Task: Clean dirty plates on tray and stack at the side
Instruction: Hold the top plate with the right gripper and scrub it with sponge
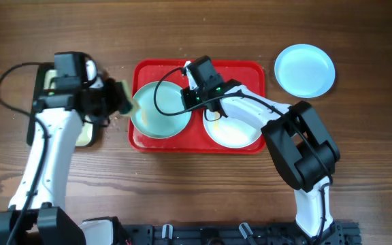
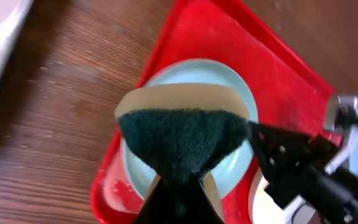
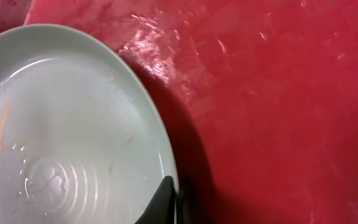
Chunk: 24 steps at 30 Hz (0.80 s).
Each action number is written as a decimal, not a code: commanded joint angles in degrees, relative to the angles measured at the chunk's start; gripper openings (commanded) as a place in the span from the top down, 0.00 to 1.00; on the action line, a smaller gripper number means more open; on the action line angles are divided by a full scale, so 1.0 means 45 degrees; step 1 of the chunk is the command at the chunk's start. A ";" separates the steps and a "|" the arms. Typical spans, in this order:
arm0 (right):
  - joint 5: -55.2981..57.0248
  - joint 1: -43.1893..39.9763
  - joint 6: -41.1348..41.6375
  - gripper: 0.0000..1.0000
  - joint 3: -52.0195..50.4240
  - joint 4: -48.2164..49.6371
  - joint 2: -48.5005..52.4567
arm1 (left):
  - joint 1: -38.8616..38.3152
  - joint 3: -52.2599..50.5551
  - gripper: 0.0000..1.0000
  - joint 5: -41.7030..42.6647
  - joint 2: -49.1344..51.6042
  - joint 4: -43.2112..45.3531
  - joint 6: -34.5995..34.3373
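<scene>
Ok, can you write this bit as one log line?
left gripper: squeezing sponge by blue plate | right gripper: at that plate's rim | tray: blue plate, white plate | table: second blue plate

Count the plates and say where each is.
3. A light blue plate lies in the red tray's left half, a white plate in its right half, a second blue plate on the table beyond the tray's right end. None looks hidden.
</scene>
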 commanded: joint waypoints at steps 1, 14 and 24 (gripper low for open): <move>0.1224 -0.0194 0.1515 0.95 -0.0083 -0.0612 0.0311 | -0.1506 -0.0165 0.96 -0.0665 0.0355 0.0189 -0.1273; 0.1841 -0.0379 0.2390 0.96 -0.0083 -0.1239 0.0311 | -0.3716 -0.0350 0.96 -0.1345 0.5314 0.4031 -0.0719; 0.1889 -0.0379 0.2064 0.96 -0.0083 -0.1239 0.0311 | -0.3706 -0.0131 0.96 -0.9753 0.3779 0.1719 -0.0510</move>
